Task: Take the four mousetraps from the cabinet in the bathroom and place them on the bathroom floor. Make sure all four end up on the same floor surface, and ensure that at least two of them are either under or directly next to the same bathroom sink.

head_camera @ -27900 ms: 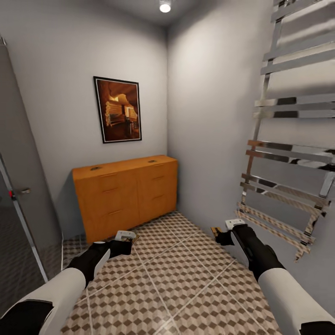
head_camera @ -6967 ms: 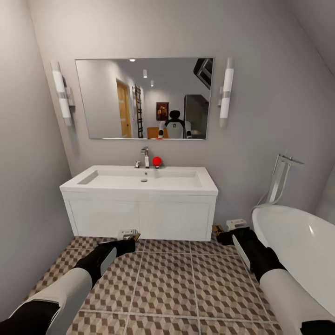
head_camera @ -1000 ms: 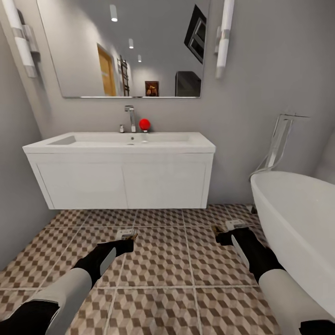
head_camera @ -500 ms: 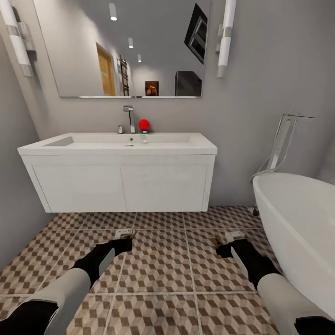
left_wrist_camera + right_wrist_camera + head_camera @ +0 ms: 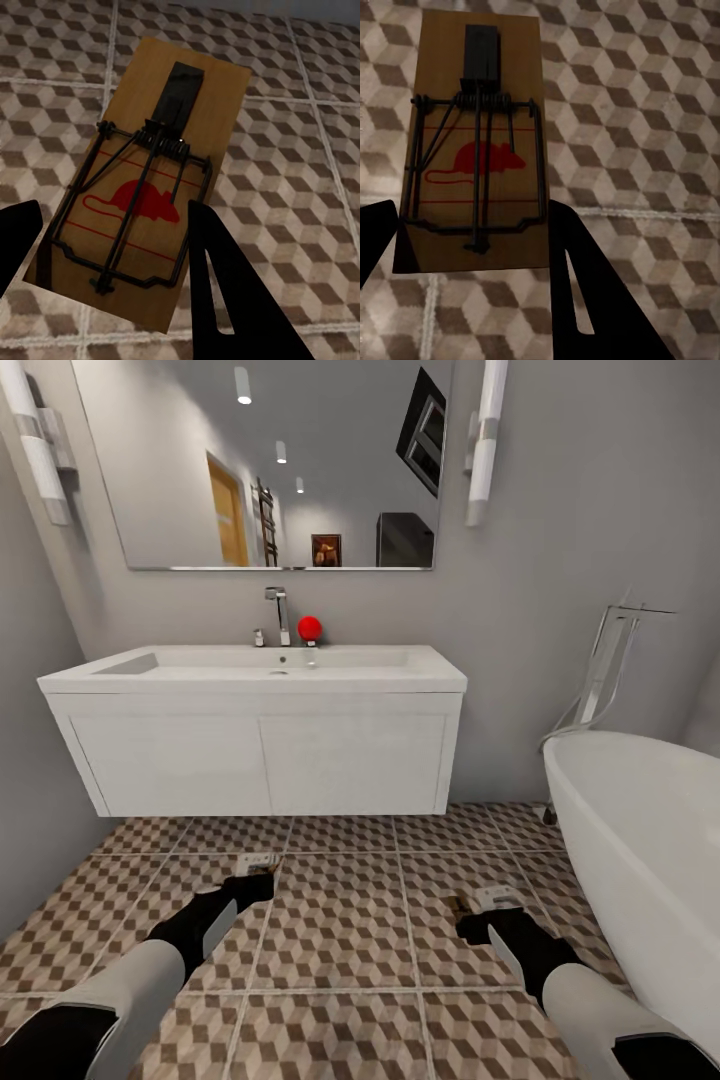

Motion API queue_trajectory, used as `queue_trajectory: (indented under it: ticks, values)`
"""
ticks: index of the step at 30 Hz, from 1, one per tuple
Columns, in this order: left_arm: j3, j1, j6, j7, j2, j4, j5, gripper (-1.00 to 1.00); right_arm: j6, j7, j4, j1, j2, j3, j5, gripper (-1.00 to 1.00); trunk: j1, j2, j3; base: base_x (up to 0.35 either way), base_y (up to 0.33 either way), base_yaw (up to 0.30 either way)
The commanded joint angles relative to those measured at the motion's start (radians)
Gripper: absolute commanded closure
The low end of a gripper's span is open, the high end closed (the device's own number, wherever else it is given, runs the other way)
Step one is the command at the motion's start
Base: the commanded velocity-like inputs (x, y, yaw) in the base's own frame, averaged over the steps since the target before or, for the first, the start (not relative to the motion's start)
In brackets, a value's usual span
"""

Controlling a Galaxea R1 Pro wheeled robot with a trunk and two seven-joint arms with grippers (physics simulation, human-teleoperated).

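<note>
Facing the sink (image 5: 255, 672), we carry one mousetrap in each pincer. Our left pincer (image 5: 258, 863) is clenched on the left mousetrap (image 5: 139, 191), its dark fingers (image 5: 225, 300) flanking the wooden slab above the bathroom floor (image 5: 350, 930). Our right pincer (image 5: 490, 900) likewise grips the right mousetrap (image 5: 478, 139), wire side up. Both arms reach low and forward, which we judge suits setting the traps on the tiles close to the wall-hung unit, so they count as next to it. The right arm hangs near the bathtub (image 5: 640, 840), so we would lower with care there.
</note>
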State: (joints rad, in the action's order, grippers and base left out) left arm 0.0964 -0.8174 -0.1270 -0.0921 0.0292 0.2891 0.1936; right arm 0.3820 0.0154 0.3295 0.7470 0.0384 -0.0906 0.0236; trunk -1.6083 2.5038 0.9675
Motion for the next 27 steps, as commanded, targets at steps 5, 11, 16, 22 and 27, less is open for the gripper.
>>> queue_trajectory:
  ticks: [5,11,16,22,27]
  values:
    - [0.009,0.000,0.006,0.000,0.003,-0.006,0.008,1.00,0.001,0.003,-0.001,0.000,-0.004,-0.008,0.002,1.00,0.000,0.000,0.001,0.000,0.000,0.000]
    - [0.009,0.000,0.007,0.000,0.007,-0.008,0.008,1.00,0.000,0.003,-0.001,0.001,-0.004,-0.008,0.003,1.00,0.000,0.000,0.001,0.000,0.000,0.000]
    - [0.010,0.000,0.007,0.001,0.007,-0.008,0.009,1.00,0.000,0.003,-0.001,0.001,-0.005,-0.008,0.005,1.00,0.000,0.000,0.001,0.083,0.000,0.000]
    - [0.010,0.000,0.006,0.002,0.007,-0.008,0.009,1.00,0.000,0.003,-0.001,0.000,-0.005,-0.008,0.005,1.00,0.000,0.000,0.001,0.267,0.000,0.000]
    - [0.010,0.000,0.005,0.002,0.007,-0.008,0.009,1.00,-0.003,0.003,-0.001,0.000,-0.005,-0.008,0.006,1.00,0.000,0.000,0.001,0.312,0.000,0.000]
